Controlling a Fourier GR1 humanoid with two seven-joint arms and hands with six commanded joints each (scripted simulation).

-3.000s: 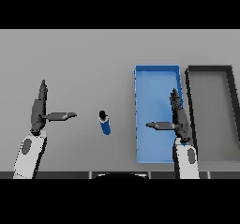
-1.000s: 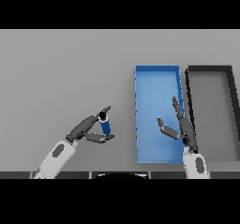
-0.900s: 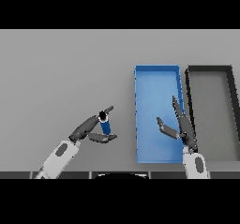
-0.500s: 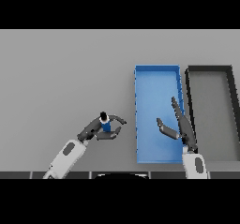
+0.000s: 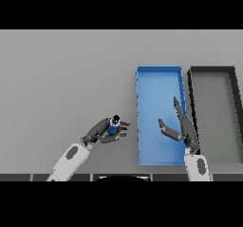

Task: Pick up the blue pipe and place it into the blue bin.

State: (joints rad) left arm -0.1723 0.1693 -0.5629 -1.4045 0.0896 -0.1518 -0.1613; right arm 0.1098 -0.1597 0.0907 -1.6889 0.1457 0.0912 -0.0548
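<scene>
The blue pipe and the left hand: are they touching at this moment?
Touching. In the head view the left hand has its fingers and thumb curled around the blue pipe, with no gap between them.

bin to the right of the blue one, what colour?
Dark grey to black rim with a grey floor: the dark bin, seen in the head view.

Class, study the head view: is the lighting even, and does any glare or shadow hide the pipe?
Head view: flat, even light on the grey table, no glare; only the left hand, curled round the blue pipe, hides part of it, beside the blue bin.
</scene>
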